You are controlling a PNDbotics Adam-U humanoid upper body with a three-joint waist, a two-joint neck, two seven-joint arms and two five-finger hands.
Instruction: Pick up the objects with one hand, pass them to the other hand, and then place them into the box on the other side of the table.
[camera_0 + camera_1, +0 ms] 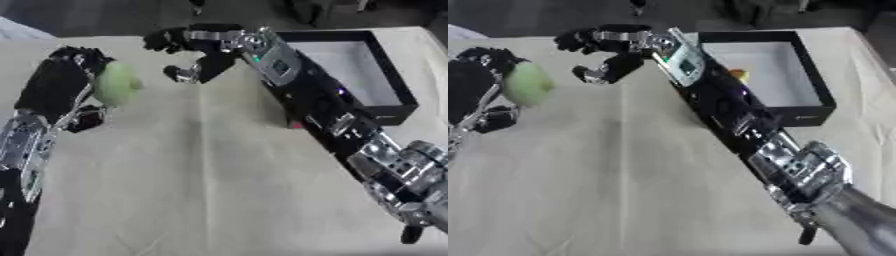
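A pale green round object [116, 84] sits in my left hand [63, 82] at the left of the table, the fingers curled round it from above and behind. My right hand [191, 46] reaches across from the right and hovers open just right of the green object, thumb [182, 73] low and fingers [162, 39] spread toward it, a small gap between them. A black box with a white inside [824, 100] stands at the far right; a small orange thing [738, 75] lies in it beside my right forearm.
The table wears a beige cloth [192, 180]. A small red thing [297, 125] shows at the box's near corner under my right forearm [324, 107]. Dark floor lies beyond the table's far edge.
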